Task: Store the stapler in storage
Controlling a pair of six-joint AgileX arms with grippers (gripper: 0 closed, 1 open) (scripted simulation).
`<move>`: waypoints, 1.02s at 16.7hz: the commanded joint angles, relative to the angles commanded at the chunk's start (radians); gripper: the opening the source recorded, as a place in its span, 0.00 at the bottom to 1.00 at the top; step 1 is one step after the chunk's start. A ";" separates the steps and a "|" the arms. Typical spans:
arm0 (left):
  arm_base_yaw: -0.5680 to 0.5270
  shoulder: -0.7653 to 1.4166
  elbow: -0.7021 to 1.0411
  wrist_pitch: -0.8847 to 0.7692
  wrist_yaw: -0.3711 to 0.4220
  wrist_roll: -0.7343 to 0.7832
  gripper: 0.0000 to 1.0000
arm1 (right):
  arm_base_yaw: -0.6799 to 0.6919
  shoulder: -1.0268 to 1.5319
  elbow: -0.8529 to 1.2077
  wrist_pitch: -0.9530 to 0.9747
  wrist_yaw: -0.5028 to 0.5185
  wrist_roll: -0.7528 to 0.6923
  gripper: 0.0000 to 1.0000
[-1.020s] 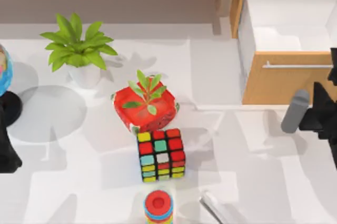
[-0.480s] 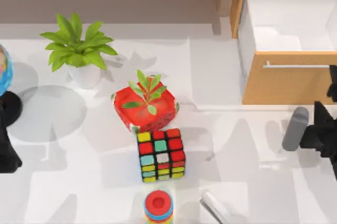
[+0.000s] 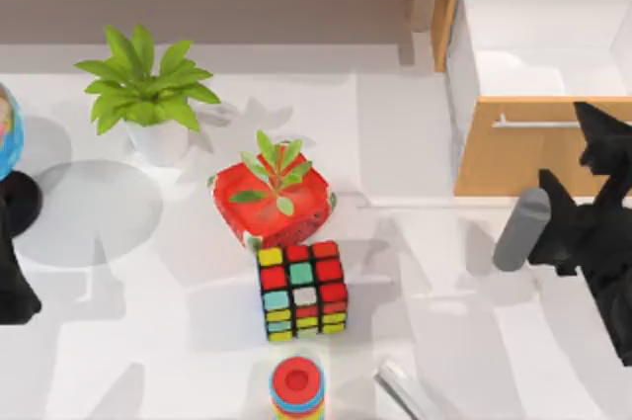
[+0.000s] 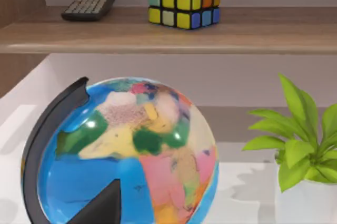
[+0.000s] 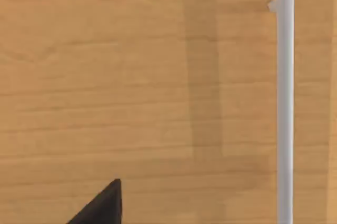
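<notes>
Right claw is empty, held tilted at the frame's right, by the open drawer front. Left claw's parked at the left edge; can't tell its state.

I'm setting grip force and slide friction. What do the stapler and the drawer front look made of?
I can't make out the stapler, so I can't tell its material. The drawer front looks like light-brown wood or wood veneer with visible grain; its bar handle looks like brushed silver metal.
</notes>
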State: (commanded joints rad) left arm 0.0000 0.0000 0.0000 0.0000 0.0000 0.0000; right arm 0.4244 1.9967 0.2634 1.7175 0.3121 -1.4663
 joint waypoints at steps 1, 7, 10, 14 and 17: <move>0.000 0.000 0.000 0.000 0.000 0.000 1.00 | 0.030 -0.013 0.026 -0.015 -0.026 0.034 1.00; 0.000 0.000 0.000 0.000 0.000 0.000 1.00 | 0.120 -0.052 0.294 -0.210 -0.165 0.268 1.00; 0.000 0.000 0.000 0.000 0.000 0.000 1.00 | 0.117 -0.076 0.440 -0.350 -0.211 0.373 1.00; 0.000 0.000 0.000 0.000 0.000 0.000 1.00 | 0.122 -0.110 0.569 -0.557 -0.253 0.517 1.00; 0.000 0.000 0.000 0.000 0.000 0.000 1.00 | 0.151 -0.124 0.629 -0.757 -0.290 0.603 1.00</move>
State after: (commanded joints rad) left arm 0.0000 0.0000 0.0000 0.0000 0.0000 0.0000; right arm 0.5755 1.8727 0.8927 0.9605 0.0225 -0.8629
